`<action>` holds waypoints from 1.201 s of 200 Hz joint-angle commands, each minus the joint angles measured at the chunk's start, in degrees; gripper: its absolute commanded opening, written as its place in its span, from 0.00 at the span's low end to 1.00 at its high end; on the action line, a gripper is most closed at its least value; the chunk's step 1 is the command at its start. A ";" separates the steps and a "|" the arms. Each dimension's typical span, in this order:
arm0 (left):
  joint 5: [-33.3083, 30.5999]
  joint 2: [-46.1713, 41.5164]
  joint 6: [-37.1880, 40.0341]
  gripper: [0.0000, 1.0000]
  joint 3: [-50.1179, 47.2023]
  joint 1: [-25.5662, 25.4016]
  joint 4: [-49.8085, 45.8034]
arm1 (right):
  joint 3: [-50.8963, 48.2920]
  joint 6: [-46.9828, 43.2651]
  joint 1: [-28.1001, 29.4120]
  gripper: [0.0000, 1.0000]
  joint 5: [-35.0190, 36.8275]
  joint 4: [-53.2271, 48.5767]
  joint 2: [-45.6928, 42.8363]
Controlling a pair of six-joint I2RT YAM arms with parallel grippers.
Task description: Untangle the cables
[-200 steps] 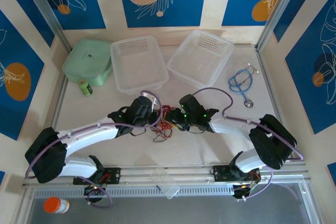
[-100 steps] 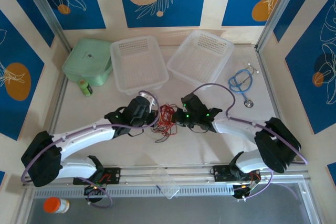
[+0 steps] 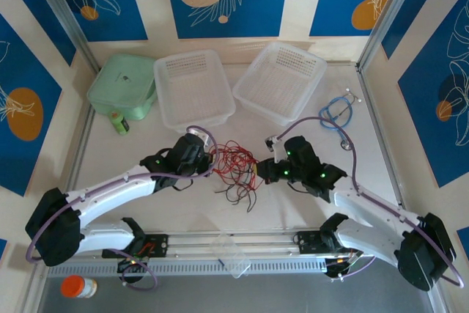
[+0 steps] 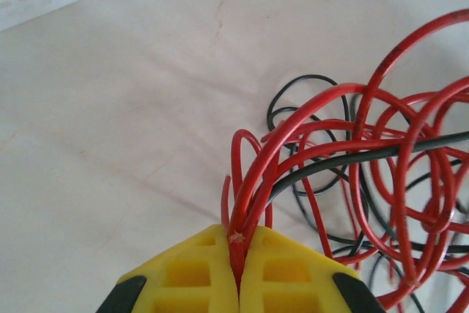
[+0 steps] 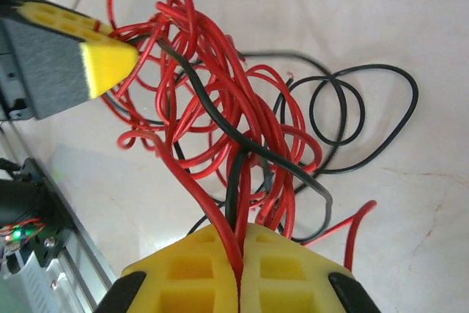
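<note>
Left tool (image 4: pixel 236 251) and right tool (image 5: pixel 239 248) each pinch the cables (image 3: pixel 234 168), a red-and-black tangle, perhaps knotted midway.

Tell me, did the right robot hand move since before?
Yes, rightward. The right gripper was below the left corner of the right basket, now below its middle.

In the left wrist view the cables (image 4: pixel 344 160) run off the right edge.

The right hand (image 3: pixel 262 171) has been clamped onto the cables (image 3: pixel 234 165) and drawn away from the left hand (image 3: pixel 207 157), and the cables have been spread between them.
</note>
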 commanded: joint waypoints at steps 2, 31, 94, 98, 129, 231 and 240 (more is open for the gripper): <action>-3.73 1.25 2.28 0.00 1.42 1.67 -3.27 | -2.36 -3.55 -3.66 0.00 -4.36 0.02 -3.61; -3.56 2.96 2.28 0.00 1.81 1.82 -3.05 | -4.13 -2.40 -7.86 0.00 -5.67 0.58 -4.93; -17.34 2.56 -7.83 0.11 7.06 1.79 -16.42 | -2.47 3.04 -9.11 0.00 9.80 -6.65 -1.37; -17.20 2.44 -8.20 0.13 7.16 1.79 -16.61 | -2.42 3.29 -9.11 0.00 10.15 -6.77 -1.19; -15.34 3.26 -9.64 0.24 7.26 1.85 -17.02 | -1.20 5.30 -9.11 0.00 13.47 -9.30 0.04; -0.06 5.80 -9.84 0.69 10.93 0.65 -14.22 | 7.88 19.32 -7.62 0.34 12.38 -26.26 2.47; 2.49 7.15 -9.72 0.70 12.07 0.70 -14.06 | 9.24 19.87 -7.67 0.49 11.69 -28.28 2.38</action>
